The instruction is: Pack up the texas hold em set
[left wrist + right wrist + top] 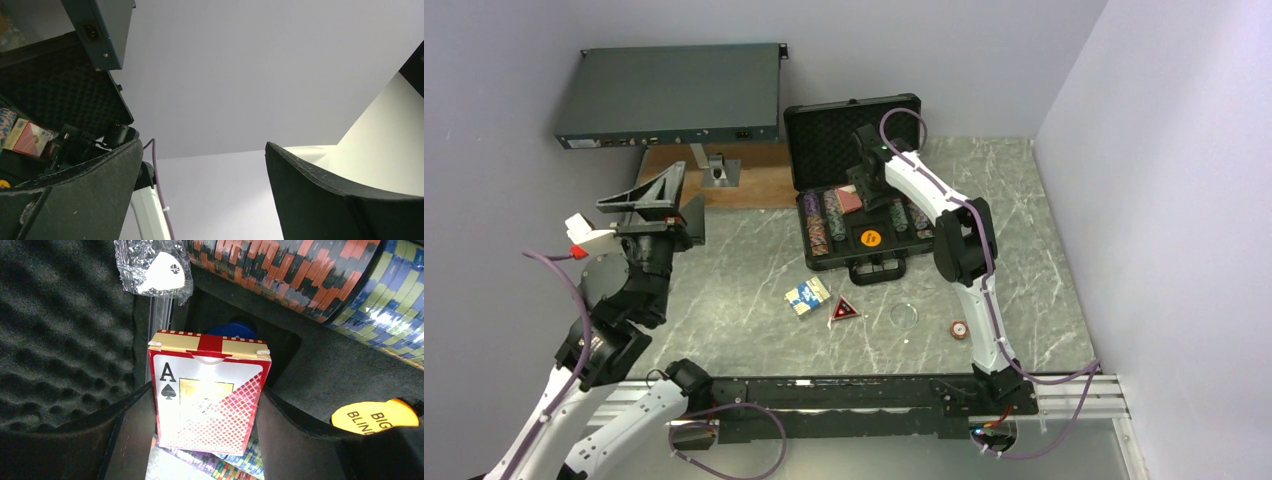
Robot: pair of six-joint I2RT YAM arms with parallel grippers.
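Observation:
The black case lies open at the back, its foam lid raised, rows of striped chips and an orange button inside. My right gripper hangs over the case, shut on a red card deck, both fingers pressing its long sides. Under the deck are chips and a blue button; the orange button lies to its right. On the table lie a blue deck, a red triangle, a clear disc and a small round button. My left gripper is raised at the left, open and empty.
A large grey electronics box stands at the back left over a wooden board. Walls close the table's back and right side. A wrapped white piece sits by the foam lid.

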